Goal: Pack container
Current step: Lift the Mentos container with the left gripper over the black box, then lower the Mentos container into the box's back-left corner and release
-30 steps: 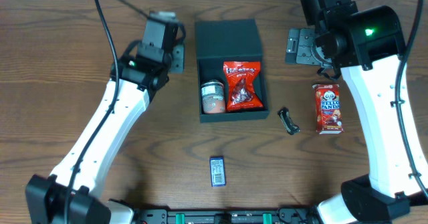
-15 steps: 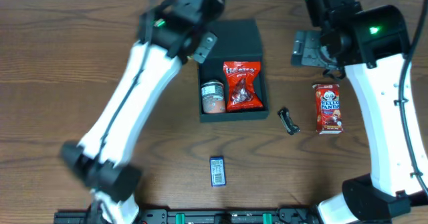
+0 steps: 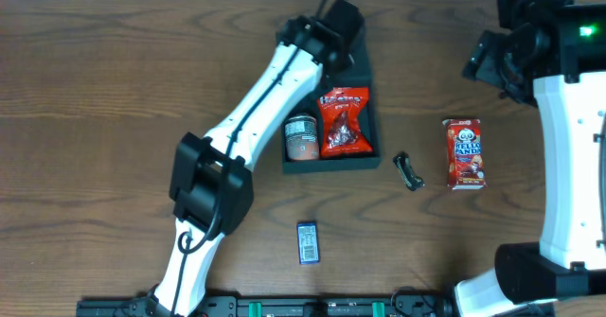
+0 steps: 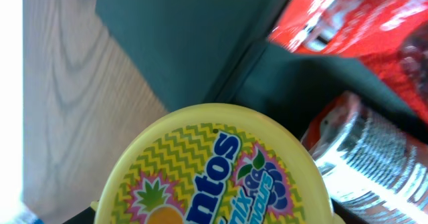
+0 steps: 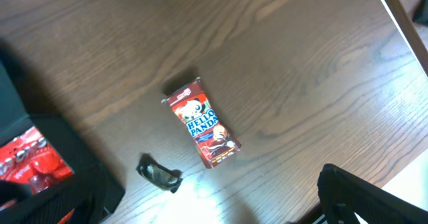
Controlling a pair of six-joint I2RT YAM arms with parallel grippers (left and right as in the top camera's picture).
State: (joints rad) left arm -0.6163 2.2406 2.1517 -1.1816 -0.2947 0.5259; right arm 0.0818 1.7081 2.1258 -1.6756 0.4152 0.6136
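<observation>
The dark teal container [image 3: 367,99] stands open at the table's middle, its flat lid [image 3: 355,66] lying behind it. Inside are a red snack bag [image 3: 343,123] and a can [image 3: 301,137]. My left gripper [image 3: 338,26] is over the lid, shut on a yellow Mentos tub [image 4: 214,170]. The left wrist view shows the lid [image 4: 180,30], the red bag [image 4: 361,23] and the can [image 4: 364,154] below the tub. My right gripper [image 3: 490,57] is open and empty, high at the back right.
A red Hello Panda box [image 3: 464,152] lies right of the container and also shows in the right wrist view [image 5: 202,125]. A small dark wrapper [image 3: 408,171] lies between them. A blue pack [image 3: 308,242] lies in front of the container.
My left arm has swung right, from left of the container to over its lid. My right arm has moved right and back, away from the container.
</observation>
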